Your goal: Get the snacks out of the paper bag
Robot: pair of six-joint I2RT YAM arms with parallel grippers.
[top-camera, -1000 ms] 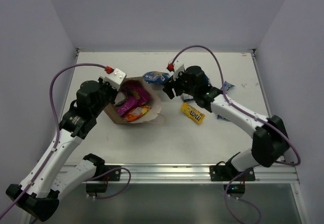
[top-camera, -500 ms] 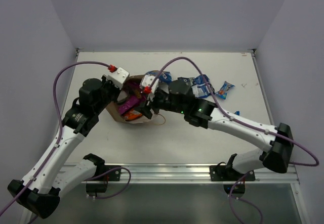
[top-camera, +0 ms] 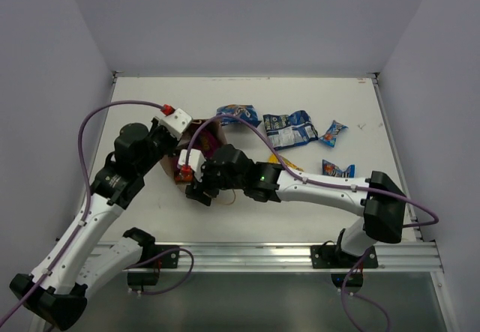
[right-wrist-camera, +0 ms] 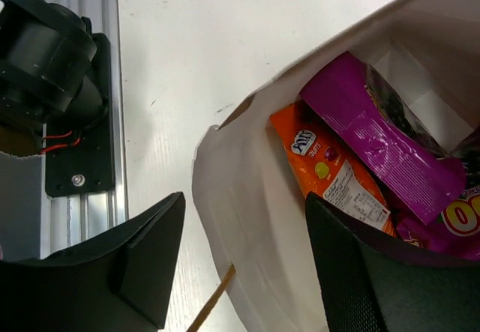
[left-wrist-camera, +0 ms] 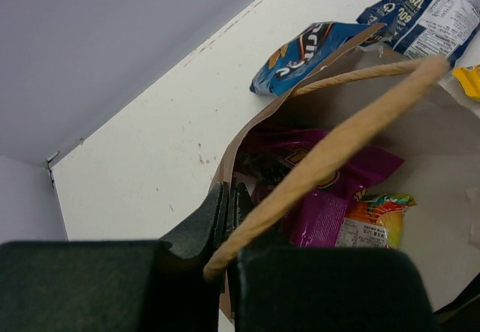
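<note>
The brown paper bag (top-camera: 208, 128) lies left of centre with its mouth open. My left gripper (left-wrist-camera: 229, 204) is shut on the paper bag's (left-wrist-camera: 420, 145) left rim, beside the twisted paper handle (left-wrist-camera: 337, 137). Inside lie magenta pouches (left-wrist-camera: 322, 189) and an orange packet (left-wrist-camera: 375, 219). My right gripper (right-wrist-camera: 246, 201) is open and straddles the bag's near wall (right-wrist-camera: 247, 219), one finger outside and one over the orange packet (right-wrist-camera: 330, 171) and a magenta pouch (right-wrist-camera: 382, 137). In the top view the right gripper (top-camera: 196, 189) covers the bag's near side.
Snacks lie on the table right of the bag: a blue chip bag (top-camera: 236, 115), a blue-white packet (top-camera: 291, 128), two small blue wrappers (top-camera: 334, 131) (top-camera: 337, 169) and a yellow bar (top-camera: 289, 165) half under the right arm. The left arm's base mount (right-wrist-camera: 52, 70) is close by.
My right arm has swung left, from near the yellow bar across to the bag's near edge, jaws still open. The left gripper has kept its hold on the rim.
</note>
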